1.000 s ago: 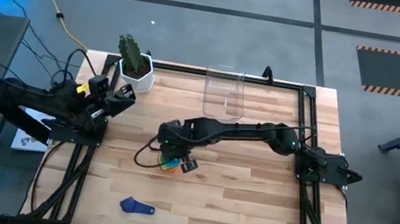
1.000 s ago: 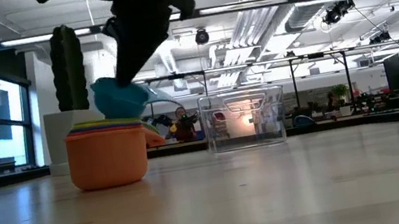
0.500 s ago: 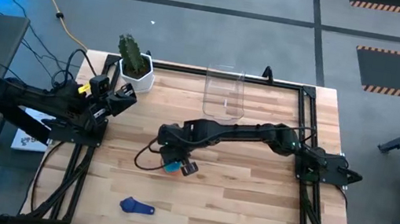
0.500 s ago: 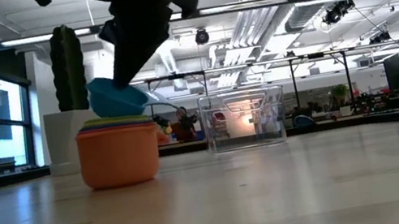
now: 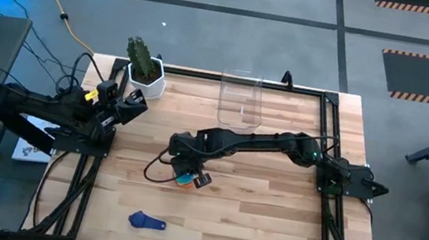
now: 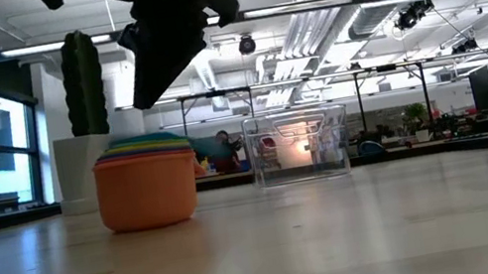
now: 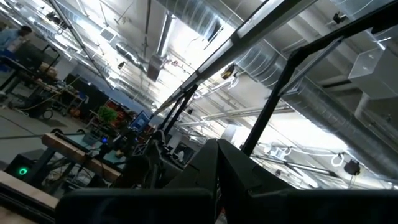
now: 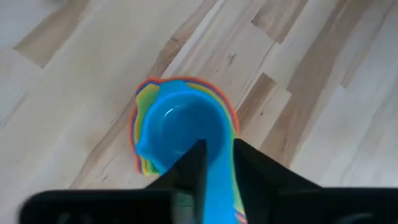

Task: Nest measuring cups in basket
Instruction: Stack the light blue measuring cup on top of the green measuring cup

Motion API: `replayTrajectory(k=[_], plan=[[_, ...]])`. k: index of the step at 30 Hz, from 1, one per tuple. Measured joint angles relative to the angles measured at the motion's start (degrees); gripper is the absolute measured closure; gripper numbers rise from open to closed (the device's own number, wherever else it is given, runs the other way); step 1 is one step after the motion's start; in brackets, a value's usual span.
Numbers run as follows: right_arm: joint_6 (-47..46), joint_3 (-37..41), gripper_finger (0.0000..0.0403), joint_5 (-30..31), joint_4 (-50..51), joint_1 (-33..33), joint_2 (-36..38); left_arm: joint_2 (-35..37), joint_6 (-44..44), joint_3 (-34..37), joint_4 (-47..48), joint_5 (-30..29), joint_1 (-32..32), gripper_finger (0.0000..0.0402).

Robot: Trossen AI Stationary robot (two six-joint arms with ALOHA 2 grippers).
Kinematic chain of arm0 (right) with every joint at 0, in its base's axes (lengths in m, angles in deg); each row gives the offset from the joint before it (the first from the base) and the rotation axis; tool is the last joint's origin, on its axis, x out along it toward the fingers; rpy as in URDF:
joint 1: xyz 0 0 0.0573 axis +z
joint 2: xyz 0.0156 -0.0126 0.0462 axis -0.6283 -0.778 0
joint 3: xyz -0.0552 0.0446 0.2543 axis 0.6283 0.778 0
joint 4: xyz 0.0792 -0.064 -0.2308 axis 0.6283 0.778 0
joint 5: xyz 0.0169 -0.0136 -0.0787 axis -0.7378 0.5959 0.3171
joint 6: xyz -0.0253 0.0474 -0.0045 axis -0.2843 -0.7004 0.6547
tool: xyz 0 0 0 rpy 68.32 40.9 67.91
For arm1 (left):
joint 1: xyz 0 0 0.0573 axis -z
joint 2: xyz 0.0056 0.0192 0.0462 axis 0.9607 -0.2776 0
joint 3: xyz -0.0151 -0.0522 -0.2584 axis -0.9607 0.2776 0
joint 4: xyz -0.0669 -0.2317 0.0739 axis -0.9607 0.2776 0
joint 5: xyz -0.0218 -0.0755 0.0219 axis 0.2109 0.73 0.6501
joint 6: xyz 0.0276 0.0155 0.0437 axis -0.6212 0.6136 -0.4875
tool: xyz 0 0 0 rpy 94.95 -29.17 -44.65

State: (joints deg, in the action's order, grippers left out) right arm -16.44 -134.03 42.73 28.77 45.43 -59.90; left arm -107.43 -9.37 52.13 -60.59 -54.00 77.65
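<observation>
The right gripper (image 8: pixel 214 163) hangs just over the stack of measuring cups (image 5: pixel 182 177) at mid-table, its fingers slightly parted astride the light blue cup's (image 8: pixel 180 130) handle; whether they pinch it I cannot tell. That cup sits nested on top. A dark blue cup (image 5: pixel 147 222) lies apart near the front edge. The basket (image 5: pixel 240 100) stands by the far edge, with nothing visible inside, near the cactus pot (image 5: pixel 146 71). The left gripper (image 5: pixel 134 101), shut, waits at the left side.

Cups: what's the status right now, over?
Right gripper parted over cup stack, blue cup nested on top. Left gripper shut, parked by cactus. Dark blue cup loose; basket empty.
</observation>
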Motion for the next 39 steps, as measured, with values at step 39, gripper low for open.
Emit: replayTrajectory(k=[39], plan=[[-61.48,65.22,0.0403,3.19,-43.62,1.98,33.79,-16.93,16.96,0.13,50.55,3.69,-2.31,0.0402]])
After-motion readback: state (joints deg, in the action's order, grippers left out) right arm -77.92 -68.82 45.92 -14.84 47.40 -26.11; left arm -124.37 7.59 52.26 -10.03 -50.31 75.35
